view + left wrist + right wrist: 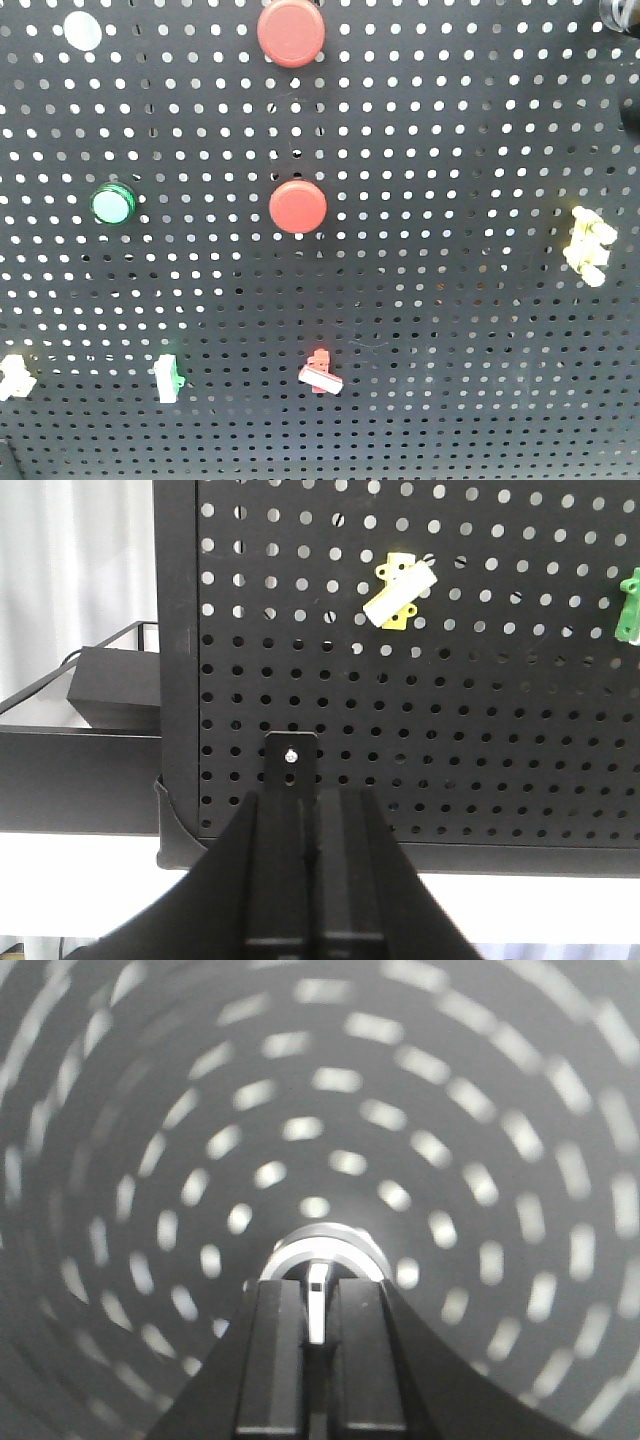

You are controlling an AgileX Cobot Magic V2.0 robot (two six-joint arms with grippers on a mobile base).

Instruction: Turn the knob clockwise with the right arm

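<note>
knob clamped in the right gripper on the pegboard

left gripper (305,780) sat low before the black perforated metal pegboard (500,730), its black fingers pressed together with nothing between them. above it and to the right hung a tilted yellow-and-white toggle switch (400,593), with a green-and-white switch (630,605) at the frame's right edge. the front view showed a green round pushbutton (113,204) at left, a large red round pushbutton (291,32) at top centre and a smaller red round pushbutton (297,206) below it. right gripper (318,1285) was closed on the silver-ringed round knob (300,1250), whose white pointer tab (316,1310) was caught between the black fingers (280,1330). the knob was mounted on the pegboard directly ahead of the wrist camera. the holes around it were smeared into curved streaks.
</note>
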